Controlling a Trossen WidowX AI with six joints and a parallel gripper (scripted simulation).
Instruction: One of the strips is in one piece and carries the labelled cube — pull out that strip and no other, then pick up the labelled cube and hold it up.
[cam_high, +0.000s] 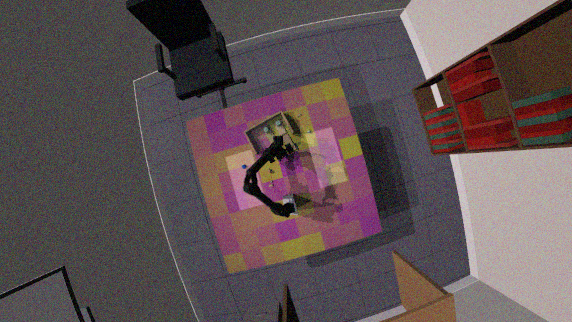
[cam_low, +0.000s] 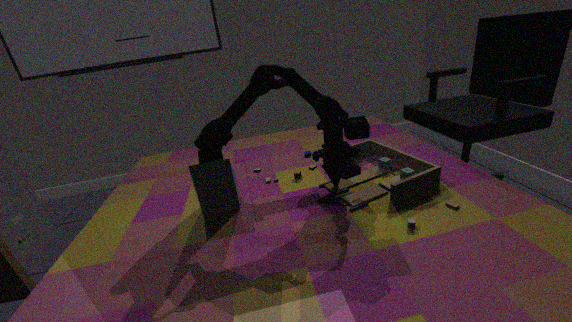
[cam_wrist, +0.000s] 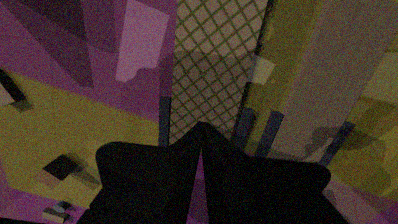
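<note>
A box with raised walls holds two pale green cubes, the second cube nearer the exterior camera. No label can be read on either. A lattice-patterned strip and a plain pale strip lie side by side, with dark blue upright tabs at their near ends. In the exterior view two strip ends stick out of the box. My gripper is shut and empty, low at the lattice strip's near end. It hides part of that end; whether either strip is broken cannot be told.
A blue ball, a small dark block and several small pieces lie on the arm's side of the box. A small pale cube and a flat block lie outside the box's near wall. An office chair stands beyond.
</note>
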